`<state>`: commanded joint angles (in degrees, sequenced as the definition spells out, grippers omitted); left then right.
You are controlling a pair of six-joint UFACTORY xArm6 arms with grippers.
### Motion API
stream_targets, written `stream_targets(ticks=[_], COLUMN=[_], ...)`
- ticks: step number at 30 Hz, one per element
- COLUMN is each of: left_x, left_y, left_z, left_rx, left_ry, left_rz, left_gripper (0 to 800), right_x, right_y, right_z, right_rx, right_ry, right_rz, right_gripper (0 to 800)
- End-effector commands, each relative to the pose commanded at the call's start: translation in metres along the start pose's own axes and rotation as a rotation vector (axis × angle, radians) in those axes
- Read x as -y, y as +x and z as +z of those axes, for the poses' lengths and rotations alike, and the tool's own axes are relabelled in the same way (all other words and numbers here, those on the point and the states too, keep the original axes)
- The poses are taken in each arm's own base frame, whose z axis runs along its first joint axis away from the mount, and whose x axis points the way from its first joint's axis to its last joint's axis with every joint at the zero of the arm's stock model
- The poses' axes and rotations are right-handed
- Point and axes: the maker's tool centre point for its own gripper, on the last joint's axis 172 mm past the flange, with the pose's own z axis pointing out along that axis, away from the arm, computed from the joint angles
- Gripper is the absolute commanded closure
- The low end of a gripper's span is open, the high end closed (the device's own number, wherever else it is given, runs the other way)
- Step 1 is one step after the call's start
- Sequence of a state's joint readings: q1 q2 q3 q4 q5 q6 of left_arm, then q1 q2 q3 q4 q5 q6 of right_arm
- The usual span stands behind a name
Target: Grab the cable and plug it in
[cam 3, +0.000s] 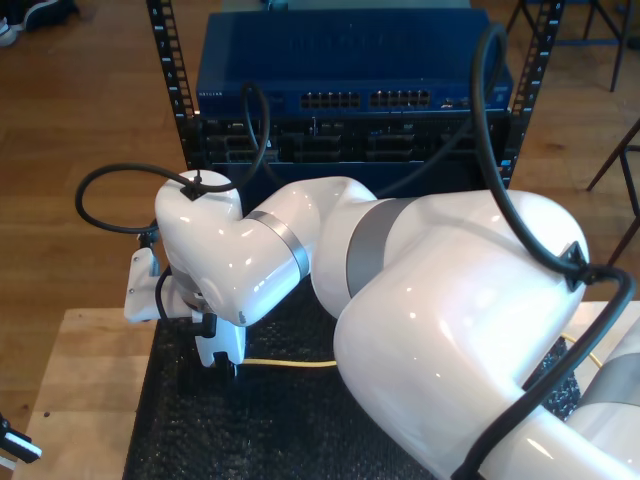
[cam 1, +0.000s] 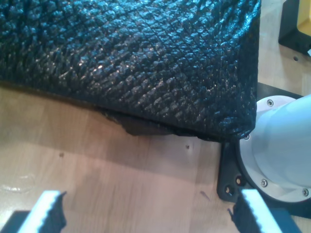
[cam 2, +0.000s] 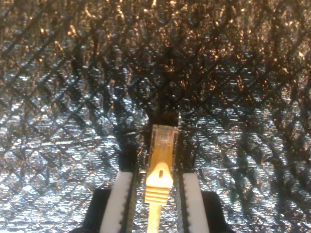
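The yellow cable [cam 2: 159, 167] sits between the white fingers [cam 2: 122, 194] of my second gripper [cam 2: 156, 175], which is shut on it just behind the clear plug [cam 2: 164, 138]. The plug points out past the fingertips over the black textured mat [cam 2: 58, 97]. In the exterior view my second gripper [cam 3: 226, 368] is low on the mat [cam 3: 200, 430], and the cable [cam 3: 290, 364] trails from it toward the exterior view's right. My first gripper [cam 1: 150, 211] is open over bare wood, with nothing between its fingertips [cam 1: 48, 208], near the mat's edge [cam 1: 136, 58].
A blue network switch [cam 3: 340, 75] with rows of ports [cam 3: 370, 100] stands in a black rack behind the wooden table [cam 3: 90, 370]. A white robot base [cam 1: 282, 145] on a black plate stands beside the mat. Thick black cables [cam 3: 110, 180] loop off the arm.
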<state>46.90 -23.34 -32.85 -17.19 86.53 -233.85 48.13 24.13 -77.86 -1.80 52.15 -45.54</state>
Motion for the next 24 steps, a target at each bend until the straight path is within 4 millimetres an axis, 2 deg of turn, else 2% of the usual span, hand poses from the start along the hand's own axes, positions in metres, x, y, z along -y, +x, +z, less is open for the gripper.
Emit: stream_targets(ticks=[9, 12, 15, 24], left_x=[0.0, -0.0001, -0.0001, -0.0004], left_y=[-0.0001, -0.0003, -0.0004, 0.0002], left_z=[0.0003, -0.0001, 0.0002, 0.0004], left_rx=[-0.001, 0.0, -0.001, -0.002], left_ry=[-0.001, 0.001, 0.0, -0.002], left_rz=[0.0, -0.001, -0.002, 0.001], left_gripper=[0, 0, 0, 0], right_x=[0.0003, 0.0008, 0.0008, 0.001], right_y=[-0.0006, -0.001, -0.001, -0.0012], right_z=[0.0006, 0.0012, 0.0012, 0.0021], right_rx=[0.002, 0.003, 0.003, 0.004], right_ry=[0.0, 0.001, 0.001, 0.002], right_rz=[0.001, 0.001, 0.001, 0.0], right_gripper=[577, 595, 647, 688])
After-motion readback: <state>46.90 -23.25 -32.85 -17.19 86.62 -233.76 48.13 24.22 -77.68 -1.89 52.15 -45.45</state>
